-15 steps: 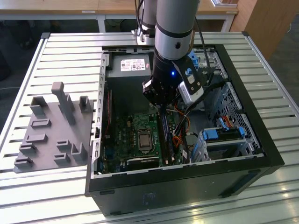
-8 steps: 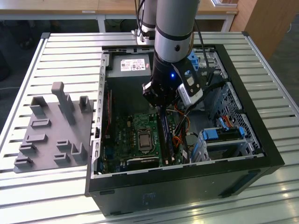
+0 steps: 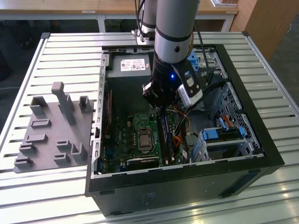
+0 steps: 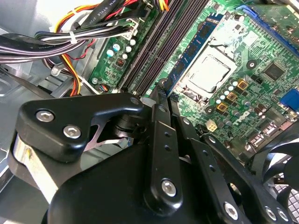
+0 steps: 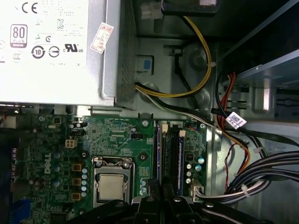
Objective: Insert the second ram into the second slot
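My gripper (image 3: 161, 108) hangs inside the open computer case, low over the motherboard's memory slots (image 3: 167, 140). In both wrist views its black fingers (image 4: 161, 135) stand close together with nothing seen between them, and the tips (image 5: 164, 198) sit over one end of the slots (image 5: 169, 156). A thin blue ram stick (image 4: 195, 46) stands on edge in the slot beside the processor socket, also visible in the first wrist view (image 5: 159, 154). A second bluish strip (image 5: 181, 163) lines a slot further from the socket. I cannot tell which of them is the second ram.
The power supply (image 3: 133, 65) fills the case's far left corner. The processor socket (image 5: 111, 186) lies beside the slots. Bundled cables (image 5: 243, 182) run close on the slots' other side. Blue drive-bay tabs (image 3: 224, 135) sit at the exterior view's right. A grey fixture plate (image 3: 56, 130) lies on the table, left.
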{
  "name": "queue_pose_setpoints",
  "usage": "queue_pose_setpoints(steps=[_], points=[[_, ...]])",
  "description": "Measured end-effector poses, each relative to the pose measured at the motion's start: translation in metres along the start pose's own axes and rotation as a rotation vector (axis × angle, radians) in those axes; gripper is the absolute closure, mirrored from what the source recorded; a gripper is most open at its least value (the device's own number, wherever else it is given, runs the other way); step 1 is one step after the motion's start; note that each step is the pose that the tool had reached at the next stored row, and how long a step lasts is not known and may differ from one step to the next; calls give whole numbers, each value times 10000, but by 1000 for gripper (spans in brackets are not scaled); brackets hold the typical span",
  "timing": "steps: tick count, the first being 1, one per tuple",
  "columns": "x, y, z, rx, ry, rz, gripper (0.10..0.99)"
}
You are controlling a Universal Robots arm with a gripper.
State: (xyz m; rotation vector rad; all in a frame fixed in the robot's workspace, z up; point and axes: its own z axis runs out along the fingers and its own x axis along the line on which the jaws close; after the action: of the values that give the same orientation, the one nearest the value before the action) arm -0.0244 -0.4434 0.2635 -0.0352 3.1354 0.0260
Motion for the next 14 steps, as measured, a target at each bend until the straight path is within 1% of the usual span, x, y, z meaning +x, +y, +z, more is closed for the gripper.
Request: queue_pose_setpoints(steps=[9,14], points=[[0,-1,28,4,8,0,949],[0,-2,59,6,7,8,949]])
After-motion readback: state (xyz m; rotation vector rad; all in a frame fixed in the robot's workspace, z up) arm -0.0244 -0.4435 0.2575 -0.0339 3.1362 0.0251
